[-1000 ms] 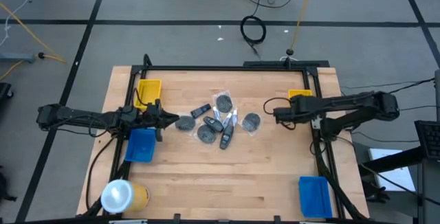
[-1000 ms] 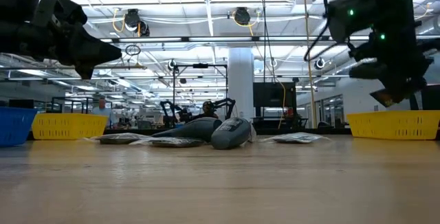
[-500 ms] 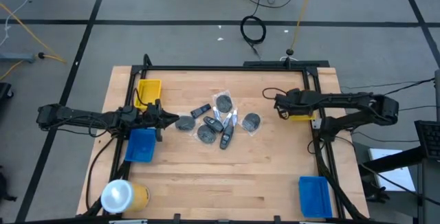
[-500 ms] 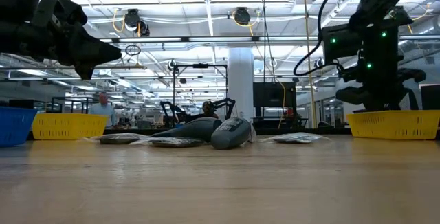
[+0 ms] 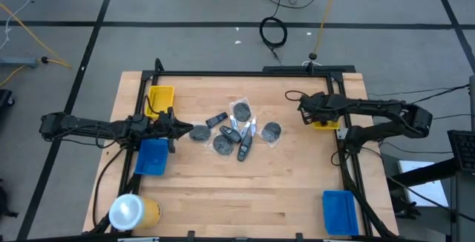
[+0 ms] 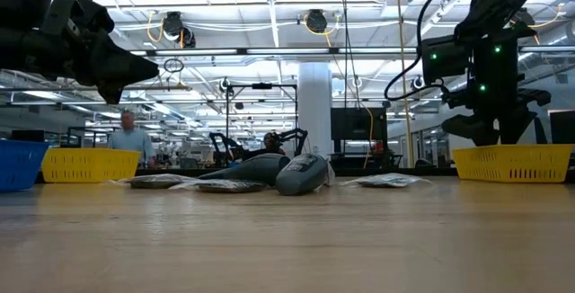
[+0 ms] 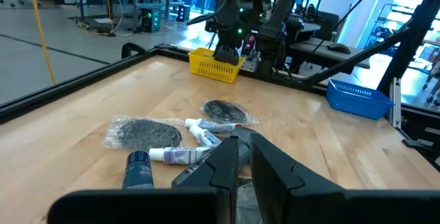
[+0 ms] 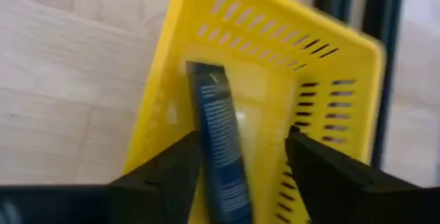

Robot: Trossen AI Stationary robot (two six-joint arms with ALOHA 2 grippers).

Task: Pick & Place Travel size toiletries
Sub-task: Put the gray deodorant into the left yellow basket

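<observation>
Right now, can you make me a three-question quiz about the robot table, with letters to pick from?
1. Where is the right gripper?
A. over the yellow tray on its side
B. over the pile in the middle
C. over the blue tray in the near corner

2. How many blue trays are on the table?
A. one
B. two
C. four

3. What lies in that yellow tray?
A. nothing
B. a grey disc
C. a dark oblong bottle

Answers: 1 A, the high view shows it there. 2 B, one blue tray on the left, another blue tray on the right. 3 C, the right wrist view shows it between open fingers.
</observation>
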